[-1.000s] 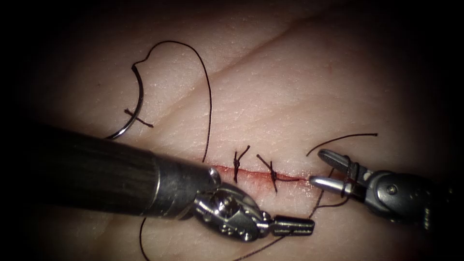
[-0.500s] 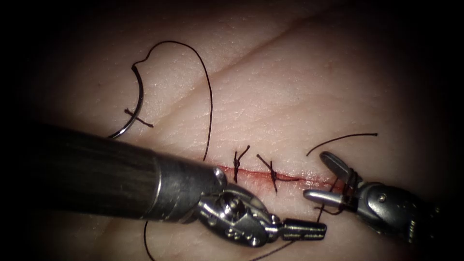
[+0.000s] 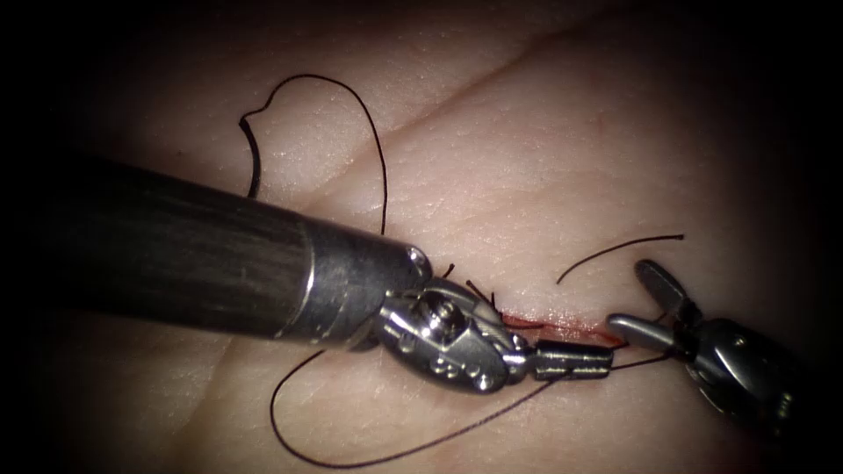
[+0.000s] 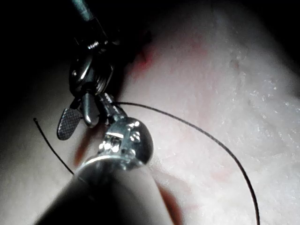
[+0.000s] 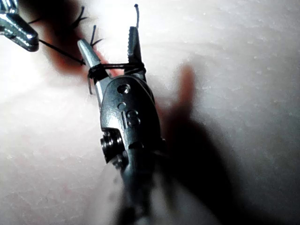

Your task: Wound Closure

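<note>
- Two pincers work over one piece of tissue (image 3: pixel 544 158) with one cut (image 3: pixel 562 326), a red line with red fluid (image 3: pixel 575 332) along it.
- One curved needle (image 3: pixel 254 162) lies flat on the tissue, well to the left of the cut and not in it; only its upper arc shows above the left arm's shaft, and neither pincer holds it.
- One long thread (image 3: pixel 379 167) runs from the needle's top end, arches up and over, and comes down toward the cut. A second loop of it sweeps below the left pincer across the lower tissue.
- Knots on the cut: two stitch knots show, their tails sticking out past the left wrist.
- One free thread end (image 3: pixel 619 249) curves up to the right, above the right pincer.
- Left pincer (image 3: pixel 575 360): jaws together, clamped on the thread just below the right end of the cut; a taut strand runs from its tip to the right pincer.
- Right pincer (image 3: pixel 645 303): jaws apart, at the cut's right end. In the right wrist view the thread is wrapped around both jaws near their base (image 5: pixel 115 68) — it is looped there, not gripped.
- The two pincer tips sit near each other, not touching.
</note>
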